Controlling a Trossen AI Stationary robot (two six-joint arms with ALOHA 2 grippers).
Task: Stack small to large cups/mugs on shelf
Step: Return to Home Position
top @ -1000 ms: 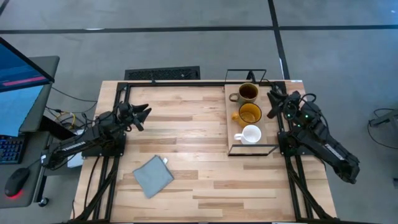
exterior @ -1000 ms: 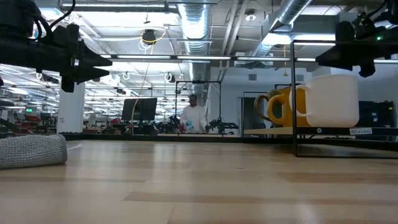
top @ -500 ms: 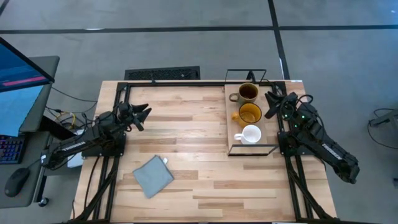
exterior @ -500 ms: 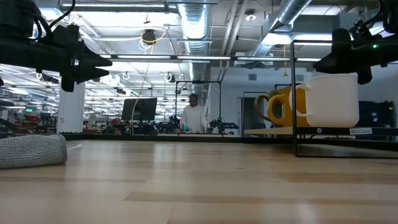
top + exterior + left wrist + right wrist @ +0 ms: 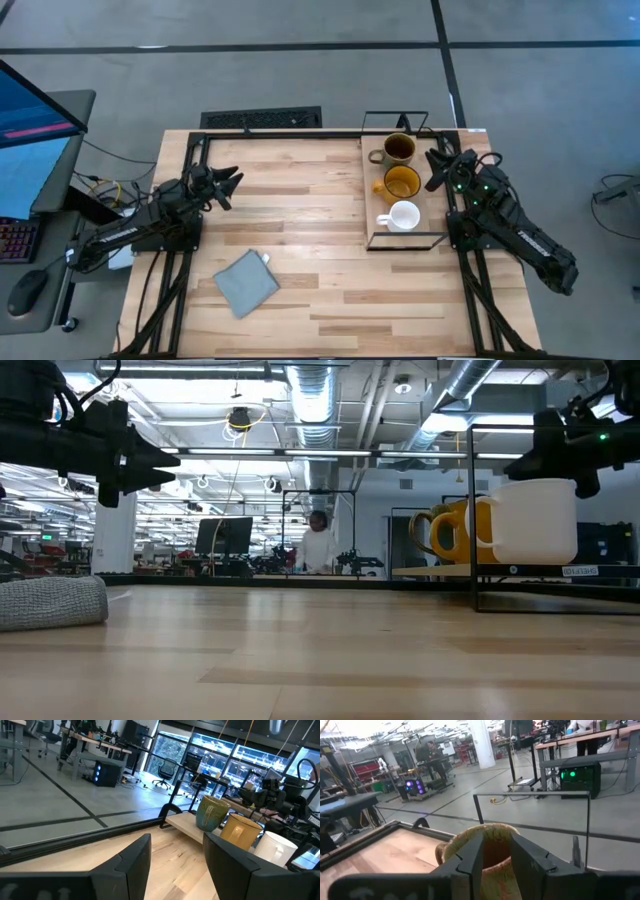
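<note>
Three mugs stand in a row, each on its base, on the narrow wooden shelf (image 5: 372, 200) at the table's far right: the dark brown-olive mug (image 5: 398, 149) farthest, the amber-yellow mug (image 5: 402, 183) in the middle, the white mug (image 5: 404, 216) nearest. My right gripper (image 5: 433, 170) is open and empty. It hovers at the shelf's right side, about level with the mug rims. In its wrist view the brown-olive mug (image 5: 487, 852) shows past the fingers. My left gripper (image 5: 233, 185) is open and empty, raised over the table's left part.
A grey-blue folded cloth (image 5: 246, 282) lies on the table near its front left. The shelf's black wire frame (image 5: 400, 118) rises at its far end. The table's middle is bare wood. A person (image 5: 318, 545) stands in the room far behind.
My right gripper has gone down a little and a little toward the shelf, still open. The mugs have not moved. The person in the room behind has stepped a little to one side.
</note>
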